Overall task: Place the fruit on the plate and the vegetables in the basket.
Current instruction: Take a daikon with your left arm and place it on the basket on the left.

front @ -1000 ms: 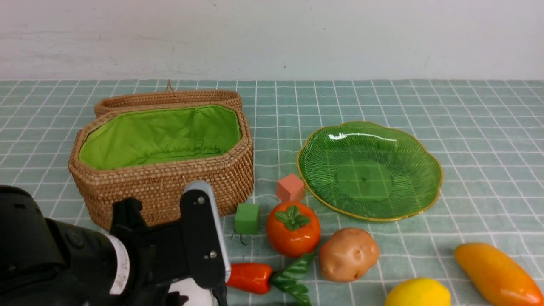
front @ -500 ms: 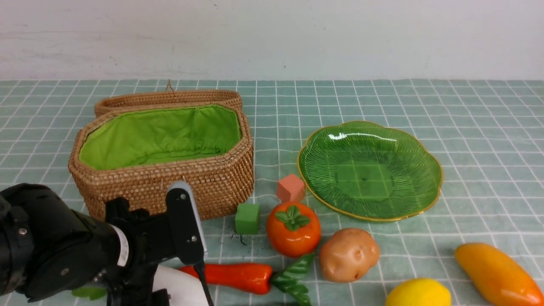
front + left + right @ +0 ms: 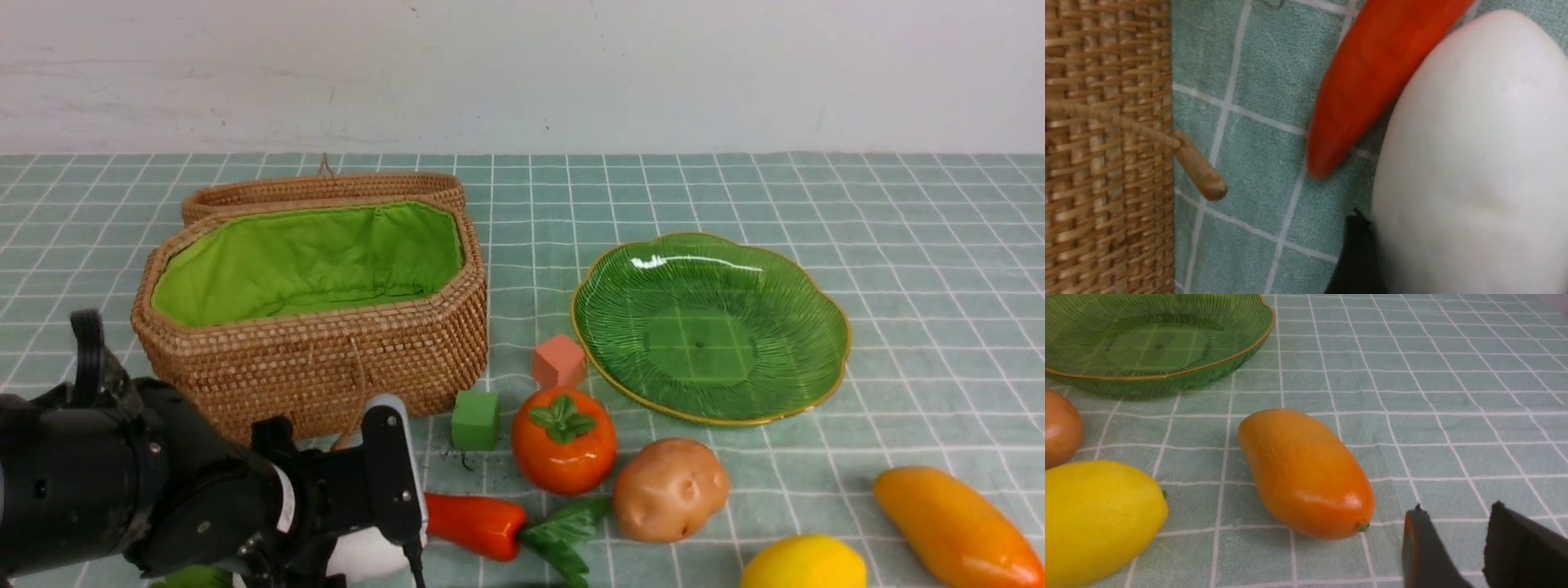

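Vegetables fall to the left arm. Front view: the left gripper (image 3: 374, 563) sits low on the green checked tabletop (image 3: 898, 204), astride the white toy radish (image 3: 359, 553). The octagonal tan wicker basket with green lining (image 3: 326, 359) stands directly beyond it, so the carry looks like up and forward. The glossy red-orange carrot (image 3: 473, 527) lies close against the radish.

Left wrist view: one black fingertip (image 3: 1355, 253) lies against the radish's flank; whether the jaws are clamped on it I cannot tell.

Right wrist view: the right gripper (image 3: 1457, 539) stands parted, holding nothing. The elongated orange-yellow mango (image 3: 1306, 473) lies just beside it on the tabletop, its long axis running toward the ribbed green glass plate (image 3: 1155, 347).
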Controlling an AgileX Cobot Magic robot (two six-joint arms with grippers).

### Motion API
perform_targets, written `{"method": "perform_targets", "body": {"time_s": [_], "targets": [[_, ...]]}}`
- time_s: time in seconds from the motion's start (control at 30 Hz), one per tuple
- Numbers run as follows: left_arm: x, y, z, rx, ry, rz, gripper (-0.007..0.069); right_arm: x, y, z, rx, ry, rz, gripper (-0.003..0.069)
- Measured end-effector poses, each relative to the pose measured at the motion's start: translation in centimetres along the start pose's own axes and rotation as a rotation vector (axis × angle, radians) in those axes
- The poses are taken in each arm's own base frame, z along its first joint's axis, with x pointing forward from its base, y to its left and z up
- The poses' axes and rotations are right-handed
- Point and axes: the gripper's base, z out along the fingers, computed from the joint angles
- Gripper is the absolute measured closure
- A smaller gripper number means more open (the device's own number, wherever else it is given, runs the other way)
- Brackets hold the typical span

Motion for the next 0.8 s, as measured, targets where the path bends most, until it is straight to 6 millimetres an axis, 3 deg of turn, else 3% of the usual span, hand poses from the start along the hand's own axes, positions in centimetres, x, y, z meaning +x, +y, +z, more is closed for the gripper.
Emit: {"method": "perform_targets", "body": {"time_s": [0.5, 0.8], "targets": [[0.4, -0.3, -0.3, 0.047, 0.047, -0.048, 0.0139, 0.0, 0.0, 0.0, 0.0, 0.0, 0.0, 0.0417], [0.9, -0.5, -1.6, 0.062, 0.085, -0.091, 0.0139, 0.0, 0.0, 0.0, 0.0, 0.0, 0.0, 0.0417]]}}
